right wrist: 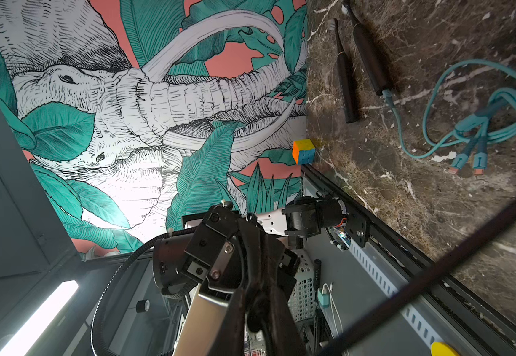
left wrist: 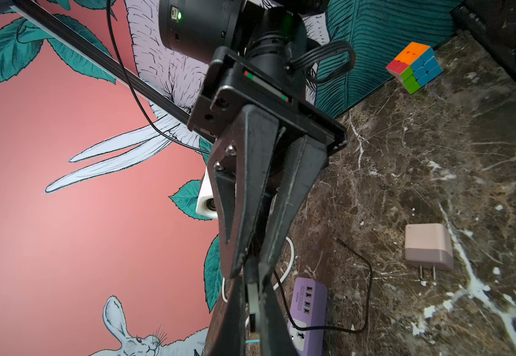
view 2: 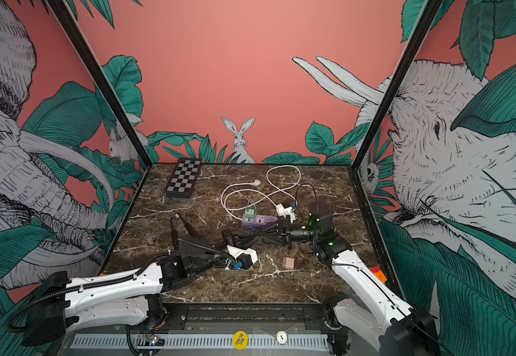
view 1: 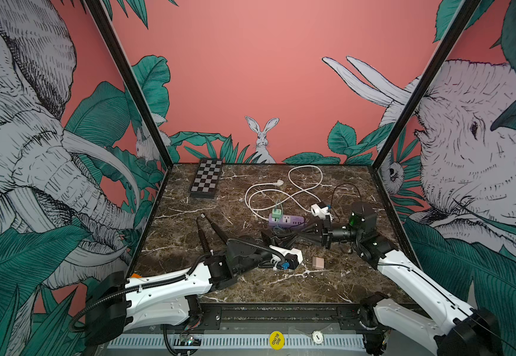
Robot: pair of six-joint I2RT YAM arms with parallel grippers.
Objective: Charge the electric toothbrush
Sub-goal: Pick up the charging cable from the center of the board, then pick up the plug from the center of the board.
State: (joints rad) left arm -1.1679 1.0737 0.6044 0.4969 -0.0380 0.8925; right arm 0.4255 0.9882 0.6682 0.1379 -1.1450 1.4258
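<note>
Two jaws, one thin cable
The toothbrushes [view 1: 202, 234] lie far left on the table [view 1: 250, 286]; my left gripper [left wrist: 252, 286] is clenched on the black cable [left wrist: 369, 277], my right gripper [left wrist: 250, 263] closing on it too. If both pull, it may twist or slip free.
</note>
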